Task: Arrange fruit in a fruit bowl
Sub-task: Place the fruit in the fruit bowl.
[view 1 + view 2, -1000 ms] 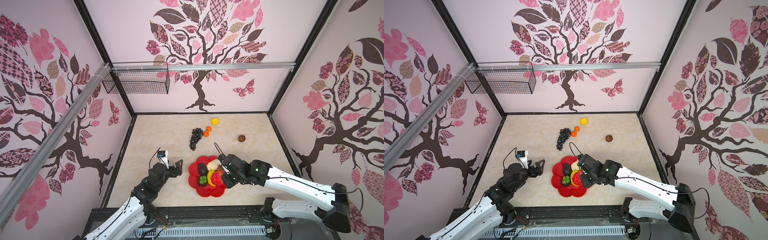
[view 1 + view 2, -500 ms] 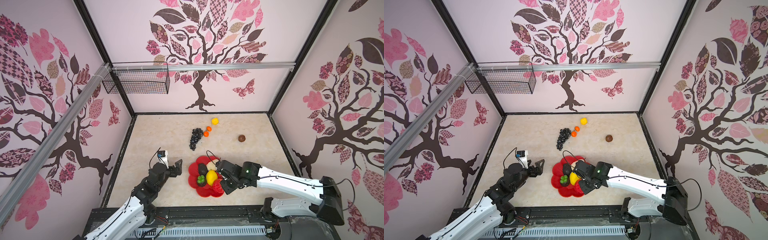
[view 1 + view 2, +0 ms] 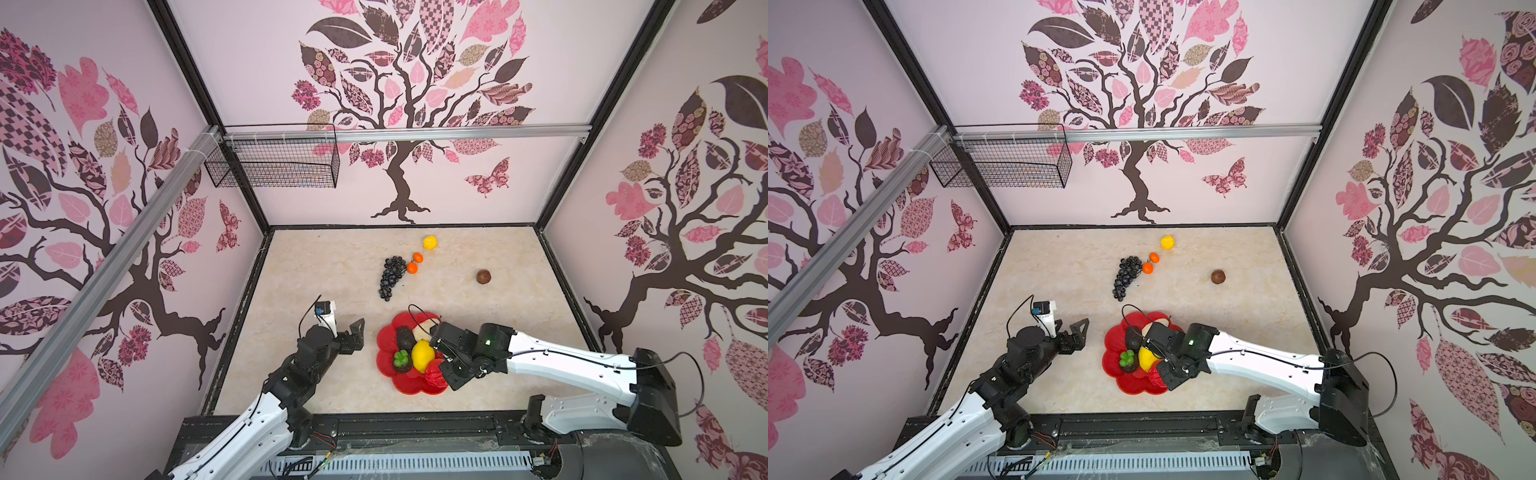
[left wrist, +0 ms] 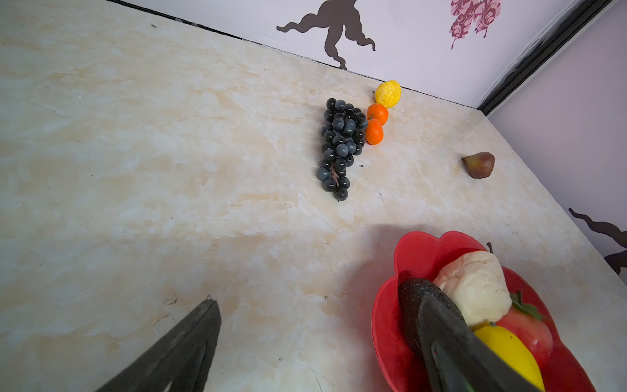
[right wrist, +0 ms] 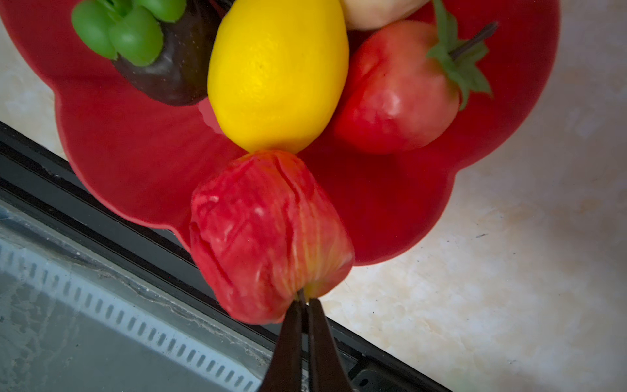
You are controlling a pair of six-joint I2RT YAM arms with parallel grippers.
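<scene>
Right jaws clenched on red apple point(image 5: 268, 234) stem over fruit bowl point(image 5: 135, 163) rim; left jaws spread, empty.

Left arm point(image 3: 266, 419): reaches forward from the near edge, elbow low, wrist level.
Left pincer point(image 4: 315, 305): jaws spread wide, nothing between them.
Right arm point(image 3: 561, 361): stretched from its base in towards the middle, wrist angled down.
Right pincer point(image 5: 307, 302): jaws pressed together, pinching the stem of the red apple point(image 5: 268, 234).

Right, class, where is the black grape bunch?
In both top views the black grape bunch lies on the table beyond the red bowl, toward the back wall, two small oranges at its right.
</scene>
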